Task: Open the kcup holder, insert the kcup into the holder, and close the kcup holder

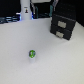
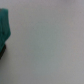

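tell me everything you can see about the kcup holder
The kcup holder is a black, boxy unit standing upright on the pale table, toward the exterior view's upper right. Its front shows two stacked panels, each with a lighter patch that may be a handle. Both panels look flush, so it appears closed. Material is hard to judge in this blur. Nothing touches it but the table; the green kcup lies well apart from it. The wrist view does not show it.

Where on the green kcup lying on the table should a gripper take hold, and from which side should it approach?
Probably grip the kcup across its round sides, coming from above: it sits alone on the open table, well clear of the kcup holder. Its exact tilt is too blurred to tell.
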